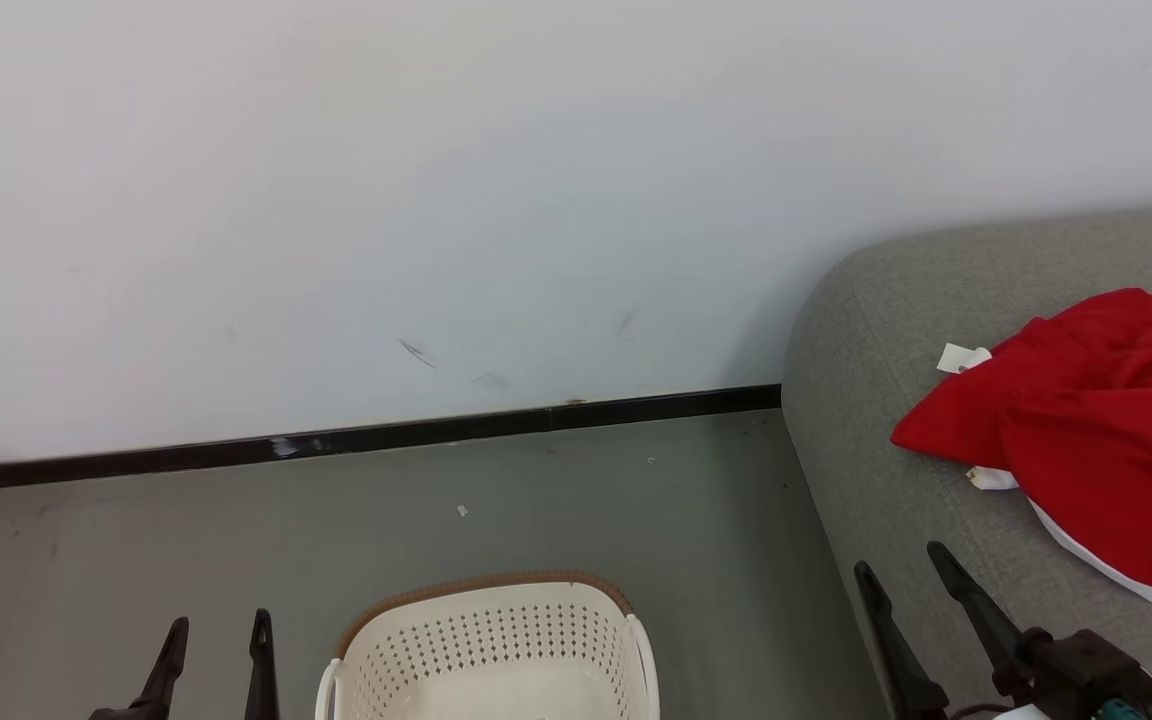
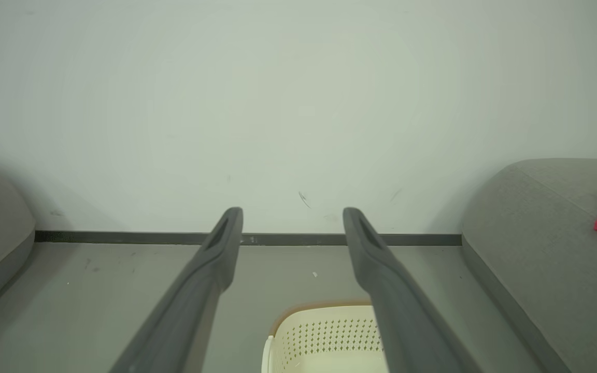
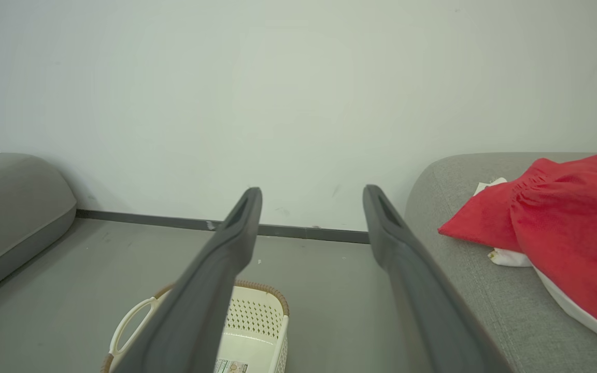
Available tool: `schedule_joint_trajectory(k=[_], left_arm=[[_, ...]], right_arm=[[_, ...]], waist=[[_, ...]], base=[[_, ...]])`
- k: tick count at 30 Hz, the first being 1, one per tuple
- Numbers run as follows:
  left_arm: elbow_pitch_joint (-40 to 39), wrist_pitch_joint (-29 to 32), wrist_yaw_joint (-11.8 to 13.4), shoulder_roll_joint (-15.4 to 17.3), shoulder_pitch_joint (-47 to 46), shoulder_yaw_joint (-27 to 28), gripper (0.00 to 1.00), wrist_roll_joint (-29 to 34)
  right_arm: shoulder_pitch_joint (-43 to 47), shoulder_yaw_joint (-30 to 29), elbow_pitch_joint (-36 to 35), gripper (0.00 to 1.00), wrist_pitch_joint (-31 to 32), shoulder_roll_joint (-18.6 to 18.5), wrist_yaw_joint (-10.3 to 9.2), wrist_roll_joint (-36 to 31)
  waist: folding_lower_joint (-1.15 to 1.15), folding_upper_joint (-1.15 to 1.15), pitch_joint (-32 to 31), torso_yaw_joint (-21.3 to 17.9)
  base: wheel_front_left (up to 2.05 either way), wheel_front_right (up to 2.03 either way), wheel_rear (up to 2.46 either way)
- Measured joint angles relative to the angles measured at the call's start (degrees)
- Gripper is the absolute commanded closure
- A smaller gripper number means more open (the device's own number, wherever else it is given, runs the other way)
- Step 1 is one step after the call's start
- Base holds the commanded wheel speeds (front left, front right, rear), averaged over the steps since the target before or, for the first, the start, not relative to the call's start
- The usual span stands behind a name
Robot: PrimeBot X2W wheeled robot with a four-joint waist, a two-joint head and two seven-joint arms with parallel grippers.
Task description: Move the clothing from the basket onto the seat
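Observation:
Red clothing (image 1: pixel 1086 430) with white trim lies crumpled on the grey seat (image 1: pixel 876 330) at the right; the right wrist view shows the clothing (image 3: pixel 563 228) too. The cream basket (image 1: pixel 496 650) with a brown rim stands on the floor at the bottom centre; the part of its inside that shows is bare. My left gripper (image 1: pixel 218 630) is open at the lower left, left of the basket and empty. My right gripper (image 1: pixel 901 565) is open over the seat's front edge, near the clothing and apart from it. In the left wrist view the basket (image 2: pixel 324 336) sits below the open fingers (image 2: pixel 223 243).
A white wall with a black skirting board (image 1: pixel 356 440) runs behind the grey floor (image 1: pixel 586 500). Another grey upholstered piece (image 3: pixel 8 207) stands at the left in the wrist views.

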Motion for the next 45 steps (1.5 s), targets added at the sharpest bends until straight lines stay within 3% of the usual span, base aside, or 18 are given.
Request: schedule_joint_trajectory(k=[18, 19, 30, 45], left_arm=[[0.02, 0.0, 0.03, 0.66, 0.07, 0.96, 0.0, -0.01], [0.02, 0.0, 0.03, 0.76, 0.07, 1.0, 1.0, -0.01], [3.54, 0.65, -0.52, -2.29, 1.07, 0.33, 1.0, -2.27], [3.67, 3.68, -3.49, -3.45, 0.91, 2.47, 1.0, -13.34]], right_arm=[[0.98, -0.62, -1.04, 0.0, 0.0, 0.02, 0.0, 0.6], [0.98, -0.63, -1.07, 1.0, 0.0, 0.02, 0.0, 0.62], [3.48, 1.11, 1.8, 1.0, 0.24, 0.57, 0.0, 2.85], [4.16, 0.46, 1.11, 1.0, 0.93, 0.56, 0.0, 18.48]], waist=[[0.0, 0.0, 0.56, 0.47], [0.0, 0.0, 0.59, 0.52], [0.0, 0.0, 0.75, 0.52], [0.12, 0.0, 1.26, 1.08]], base=[[0.0, 0.0, 0.0], [0.0, 0.0, 0.0], [0.0, 0.0, 0.0], [0.0, 0.0, 0.0]])
